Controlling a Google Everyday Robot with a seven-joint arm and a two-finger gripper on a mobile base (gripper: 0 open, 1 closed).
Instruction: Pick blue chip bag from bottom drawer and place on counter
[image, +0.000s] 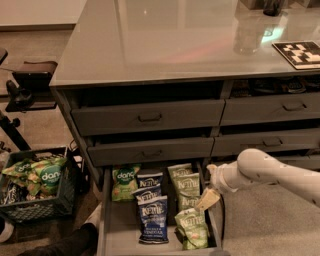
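Camera view: blue chip bag (153, 220) lies flat in bottom drawer (103, 220), front-most of three alike in mid column, its top edge overlapping the next one behind. Judged light, soft, crinkly; glossy film prob. slippery, contents fragile. Best hold likely a gentle pinch at top seam or side edge, not across the belly. Claw (207, 199) hangs to bag's right, over pale green bags (186, 186) in rt column, near blue bag but apart. Blue bag not in it; claw fully open. Table (165, 45) above, well apart.

bottom drawer (103, 220) open from above, drawer front (150, 151) below its rear, tool (208, 198) at right wall
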